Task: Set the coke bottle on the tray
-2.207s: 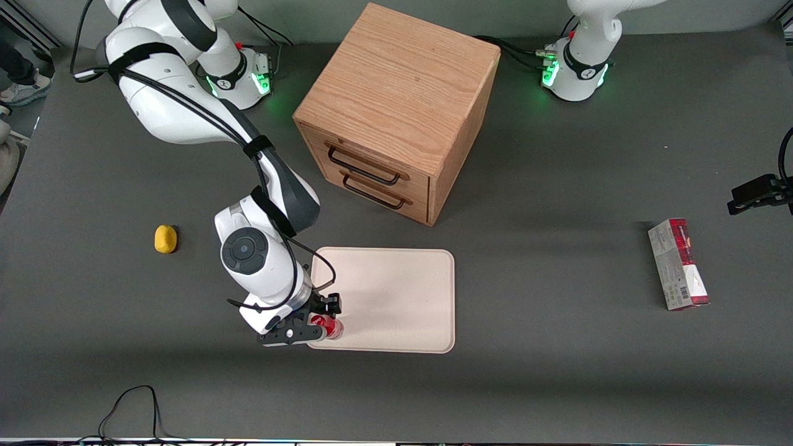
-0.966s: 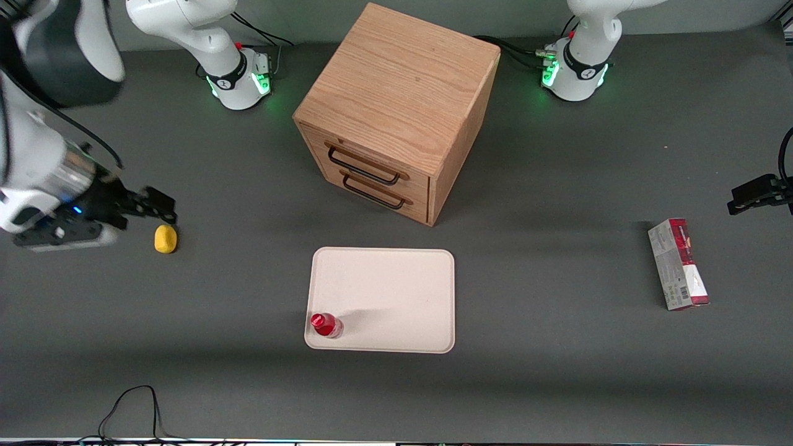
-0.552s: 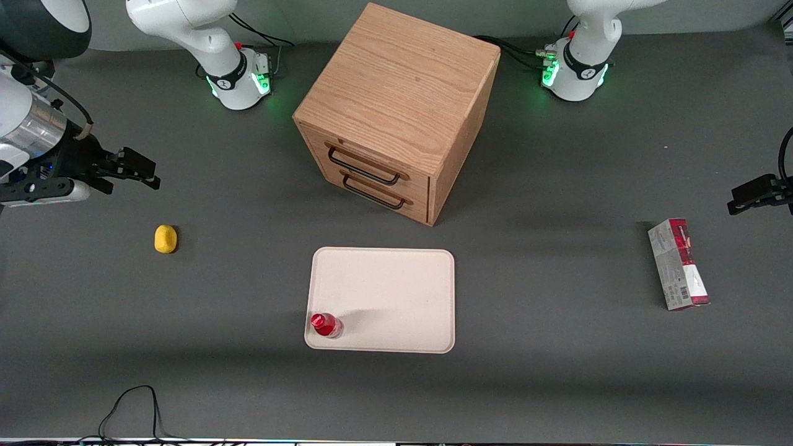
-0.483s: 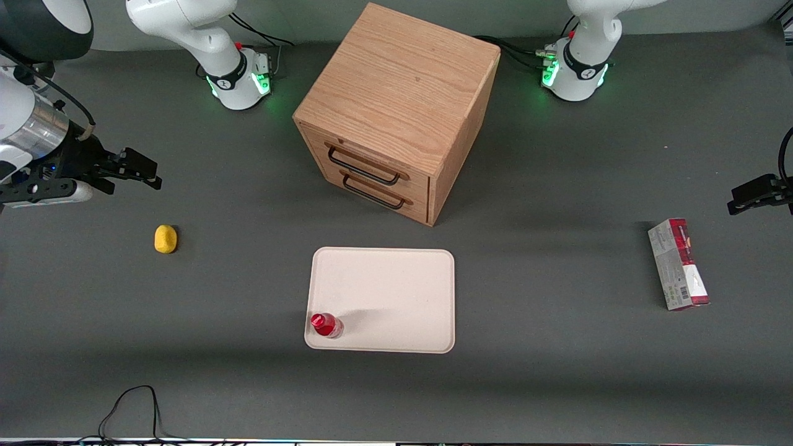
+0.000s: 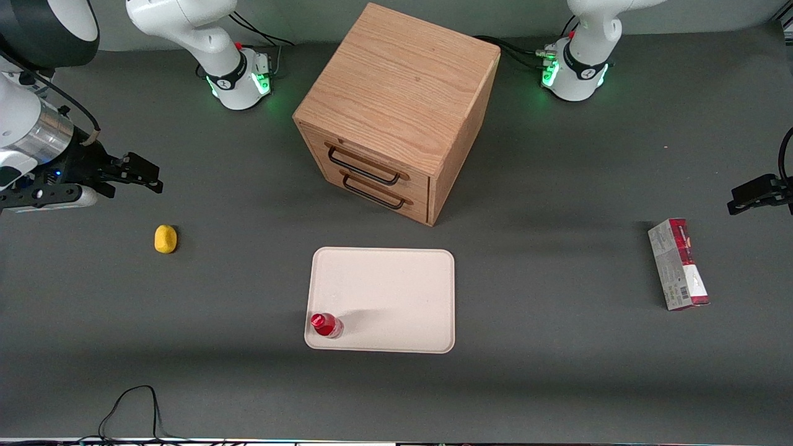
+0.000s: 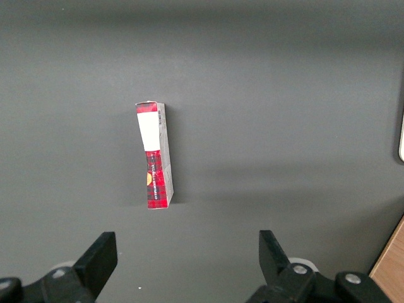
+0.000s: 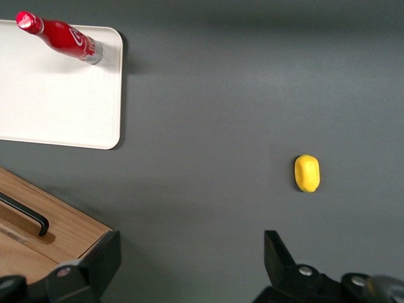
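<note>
spread wide and holding nothing, the gripper hangs high toward the working arm's end of the table, well apart from the tray. its two dark fingers show with bare table between them in the right wrist view. below it, a little nearer the front camera, lies a small yellow lemon-like object, apart from everything else.

further out, the coke bottle stands upright on the tray, in the corner nearest the front camera on the working arm's side, close to the low rim. the wooden drawer cabinet sits farther from the camera than the tray, and a red-and-grey carton lies toward the parked arm's end.

judging by this, the placing looks done. what remains is only to keep the arm clear: stay high and travel away from the tray, so nothing brushes the slim bottle, which would likely tip easily so near the edge.
</note>
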Tool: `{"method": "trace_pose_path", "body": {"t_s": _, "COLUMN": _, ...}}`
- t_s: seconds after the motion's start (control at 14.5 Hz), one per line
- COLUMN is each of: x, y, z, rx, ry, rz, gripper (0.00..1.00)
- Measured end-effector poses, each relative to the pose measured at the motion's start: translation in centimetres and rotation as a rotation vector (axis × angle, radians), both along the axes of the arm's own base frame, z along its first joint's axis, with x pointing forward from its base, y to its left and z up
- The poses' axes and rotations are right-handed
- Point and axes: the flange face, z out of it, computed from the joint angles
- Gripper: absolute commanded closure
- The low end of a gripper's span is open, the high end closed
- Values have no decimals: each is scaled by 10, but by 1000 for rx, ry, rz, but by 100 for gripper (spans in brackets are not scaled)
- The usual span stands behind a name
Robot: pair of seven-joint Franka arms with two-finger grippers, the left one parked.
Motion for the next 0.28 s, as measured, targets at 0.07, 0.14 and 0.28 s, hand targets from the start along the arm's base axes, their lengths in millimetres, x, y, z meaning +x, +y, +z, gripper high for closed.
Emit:
{"method": "trace_pose_path", "body": {"t_s": 0.07, "x": 0, "y": 0, "z": 3, "rx": 0, "ry": -5, "rz": 0, "gripper": 0}}
{"method": "trace_pose_path", "body": {"t_s": 0.14, "x": 0, "y": -1, "z": 7, "rx": 0, "ry": -7, "rz": -1, "gripper": 0}}
{"method": "trace_pose_path", "body": {"t_s": 0.28, "x": 0, "y": -2, "z": 10, "rx": -2, "ry": -6, "rz": -3, "gripper": 0}}
